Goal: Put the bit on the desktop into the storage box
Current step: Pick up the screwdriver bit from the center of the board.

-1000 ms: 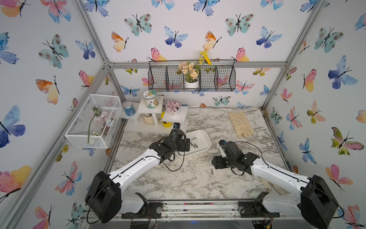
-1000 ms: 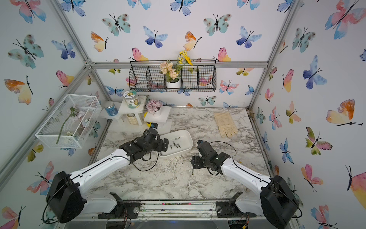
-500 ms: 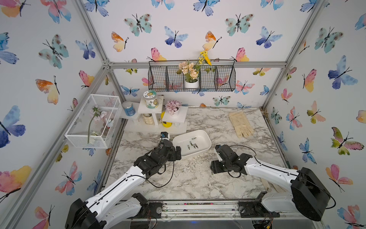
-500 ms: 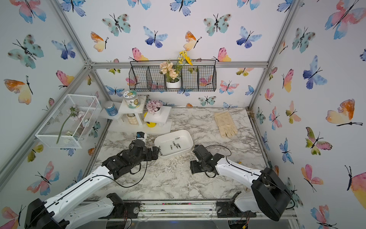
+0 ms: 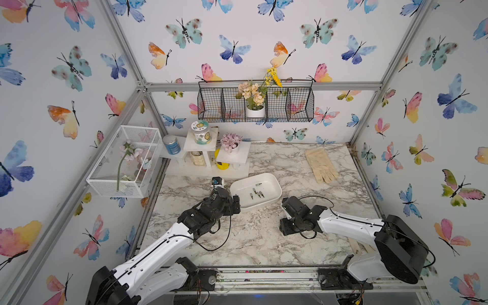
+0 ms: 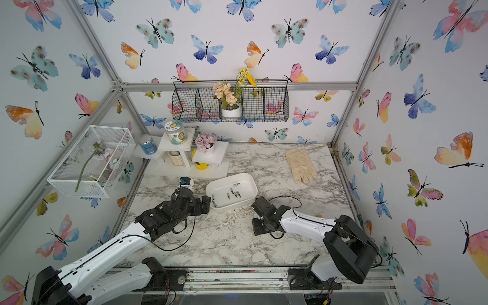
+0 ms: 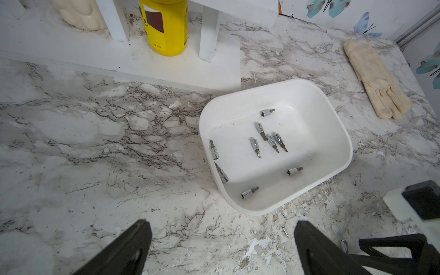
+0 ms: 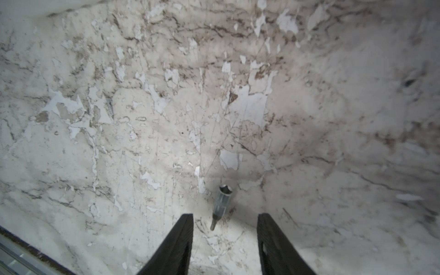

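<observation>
A small silver bit lies on the marble desktop, its thin tip pointing in between my right gripper's fingers. My right gripper points down at the desktop, just near and right of the storage box. Its jaws are apart on either side of the bit's tip and do not touch it. The white storage box holds several bits. My left gripper hangs wide open and holds nothing, over bare desktop at the box's near left corner.
A cream glove lies at the back right. A white shelf riser with a yellow can stands behind the box. A white mesh cage hangs on the left wall, a black wire basket on the back wall.
My left gripper has pulled back from over the storage box to its near left corner. My right gripper has come down to the desktop and its jaws have narrowed around the bit.
</observation>
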{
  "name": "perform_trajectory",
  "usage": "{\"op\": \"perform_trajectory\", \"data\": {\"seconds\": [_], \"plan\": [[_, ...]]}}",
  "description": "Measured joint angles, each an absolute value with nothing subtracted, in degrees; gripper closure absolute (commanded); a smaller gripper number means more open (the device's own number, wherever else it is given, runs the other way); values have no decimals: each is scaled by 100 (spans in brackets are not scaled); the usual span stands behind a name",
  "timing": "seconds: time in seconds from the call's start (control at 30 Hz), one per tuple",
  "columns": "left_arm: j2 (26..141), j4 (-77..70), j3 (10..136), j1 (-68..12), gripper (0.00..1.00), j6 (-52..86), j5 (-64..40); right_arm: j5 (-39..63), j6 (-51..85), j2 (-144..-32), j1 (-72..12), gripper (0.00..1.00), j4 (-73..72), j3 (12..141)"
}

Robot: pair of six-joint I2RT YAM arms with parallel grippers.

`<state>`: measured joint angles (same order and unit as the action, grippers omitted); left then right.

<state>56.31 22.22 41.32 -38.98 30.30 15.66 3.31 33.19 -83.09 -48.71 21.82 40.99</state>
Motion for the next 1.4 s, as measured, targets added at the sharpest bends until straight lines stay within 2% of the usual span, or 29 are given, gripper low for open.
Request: {"op": "perform_trajectory", "data": {"seconds": [0.4,1.07,1.4], "plan": [[5631,2217,4132,-3898,1,3028,1568,235,3343,-8650,-5022,64,2204,4359],[5631,2215,4132,-3898,1,3028,1568,-1,3339,-8960,-5061,74,2307,4536],[5631,2213,4093,-3898,1,3028,1566,-128,3339,-9024,-5087,82,2379,4595]]}}
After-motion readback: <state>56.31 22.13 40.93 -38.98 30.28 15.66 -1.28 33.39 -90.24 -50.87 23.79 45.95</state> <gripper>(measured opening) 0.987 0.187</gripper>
